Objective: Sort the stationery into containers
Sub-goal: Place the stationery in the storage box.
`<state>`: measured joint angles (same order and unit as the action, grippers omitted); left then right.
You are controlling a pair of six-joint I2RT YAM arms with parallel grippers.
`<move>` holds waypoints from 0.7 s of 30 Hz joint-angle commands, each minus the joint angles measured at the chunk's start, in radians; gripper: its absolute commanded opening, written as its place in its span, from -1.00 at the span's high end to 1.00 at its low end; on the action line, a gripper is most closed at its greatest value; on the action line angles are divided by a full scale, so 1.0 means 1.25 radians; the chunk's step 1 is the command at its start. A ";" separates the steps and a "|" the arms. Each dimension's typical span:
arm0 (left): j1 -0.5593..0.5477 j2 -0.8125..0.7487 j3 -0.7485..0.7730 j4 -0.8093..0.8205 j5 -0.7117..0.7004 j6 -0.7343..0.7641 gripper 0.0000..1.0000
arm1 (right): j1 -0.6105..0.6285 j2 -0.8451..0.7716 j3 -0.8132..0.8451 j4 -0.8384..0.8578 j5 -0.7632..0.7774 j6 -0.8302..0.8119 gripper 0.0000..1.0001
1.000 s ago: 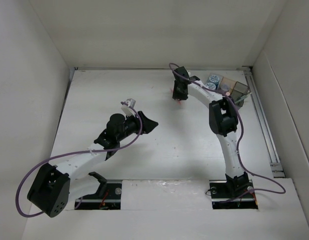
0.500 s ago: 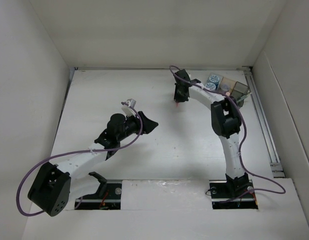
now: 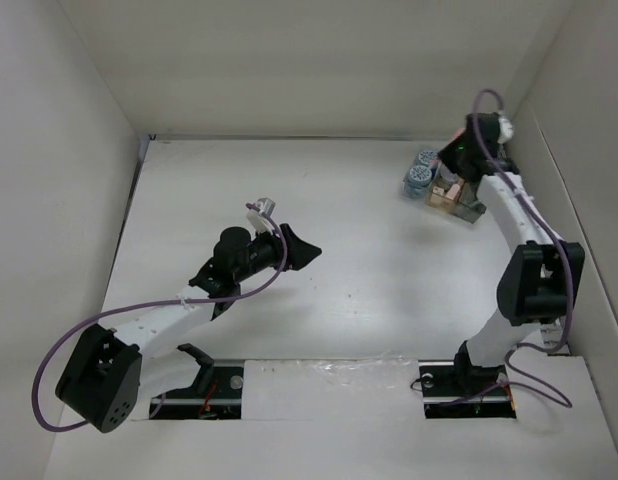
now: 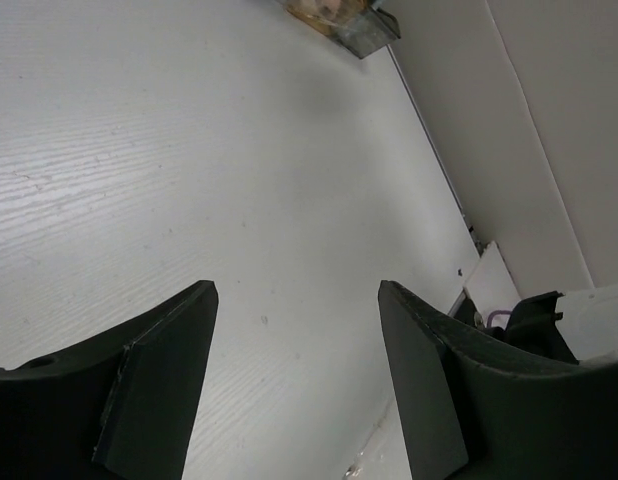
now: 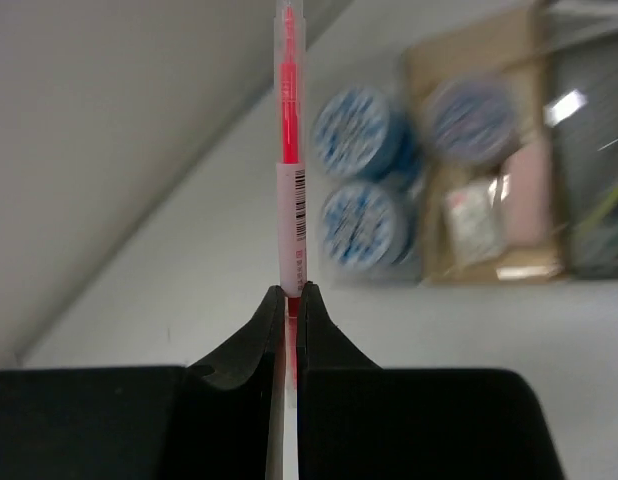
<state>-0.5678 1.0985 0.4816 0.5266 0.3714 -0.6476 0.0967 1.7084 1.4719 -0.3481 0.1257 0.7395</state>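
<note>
Pink-red pen [image 5: 286, 150]: clear barrel with a white barcode label, pinched at its near end in the right gripper [image 5: 289, 292] and sticking straight out, beside the bin block [image 3: 467, 207]. The block sits at the far right of the counter [image 3: 319, 200]. Blue roll [image 5: 351, 120] and second blue roll [image 5: 361, 226] stand side by side at the block's left end, white-dotted tops up. Silvery-lavender cylinder [image 5: 472, 118] stands upright in a tan bin next to them. Other bin contents are too blurred to tell.

- The only marking I can find is a small black barcode [image 5: 298, 205]. It is printed on the white band of the slim pink-red pen with a clear barrel [image 5: 287, 120], pinched in my right end effector [image 5: 290, 292].
- The bars show, but any digits beside them are too small and blurred to read.
- No words, brand names or numbers are legible in the overhead view or in my left wrist view.
</note>
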 commanded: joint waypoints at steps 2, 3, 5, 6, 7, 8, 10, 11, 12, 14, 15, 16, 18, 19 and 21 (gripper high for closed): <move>-0.001 -0.020 0.007 0.041 0.026 0.005 -0.25 | -0.140 -0.022 -0.039 0.043 0.103 0.116 1.00; -0.001 -0.020 0.000 0.049 0.026 0.005 -0.28 | -0.175 -0.013 -0.028 0.028 0.110 0.116 1.00; -0.001 -0.028 0.000 0.049 0.026 0.005 -0.28 | -0.195 0.021 -0.004 0.006 0.148 0.125 1.00; -0.001 -0.036 0.000 0.049 0.026 0.005 -0.30 | -0.202 0.037 0.008 -0.005 0.166 0.125 1.00; -0.001 -0.036 0.000 0.049 0.026 0.005 -0.30 | -0.203 0.065 0.025 -0.022 0.186 0.125 1.00; -0.001 -0.036 0.000 0.049 0.026 0.005 -0.30 | -0.203 0.079 0.034 -0.032 0.201 0.125 1.00; -0.001 -0.045 -0.007 0.049 0.026 0.005 -0.30 | -0.210 0.097 0.034 -0.042 0.221 0.125 1.00; -0.001 -0.046 -0.007 0.049 0.026 0.005 -0.30 | -0.210 0.106 0.034 -0.028 0.221 0.125 1.00; -0.001 -0.055 -0.007 0.049 0.026 0.005 -0.32 | -0.210 0.106 0.025 -0.028 0.228 0.125 1.00; -0.001 -0.055 -0.015 0.049 0.026 0.005 -0.32 | -0.210 0.133 0.025 -0.028 0.238 0.125 1.00; -0.001 -0.063 -0.015 0.049 0.026 0.005 -0.32 | -0.210 0.141 0.025 -0.037 0.238 0.125 1.00; -0.001 -0.063 -0.015 0.049 0.018 0.005 -0.35 | -0.210 0.149 0.025 -0.037 0.245 0.125 1.00; -0.001 -0.063 -0.015 0.049 0.018 0.005 -0.35 | -0.210 0.157 0.025 -0.037 0.269 0.125 1.00; -0.001 -0.063 -0.015 0.049 0.018 0.005 -0.35 | -0.210 0.157 0.025 -0.037 0.276 0.125 1.00; -0.001 -0.063 -0.015 0.049 0.018 0.005 -0.35 | -0.210 0.165 0.018 -0.037 0.298 0.125 1.00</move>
<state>-0.5678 1.0439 0.4698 0.5411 0.3855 -0.6476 -0.1680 1.9182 1.4765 -0.3962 0.4244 0.8875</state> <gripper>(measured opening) 0.670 0.049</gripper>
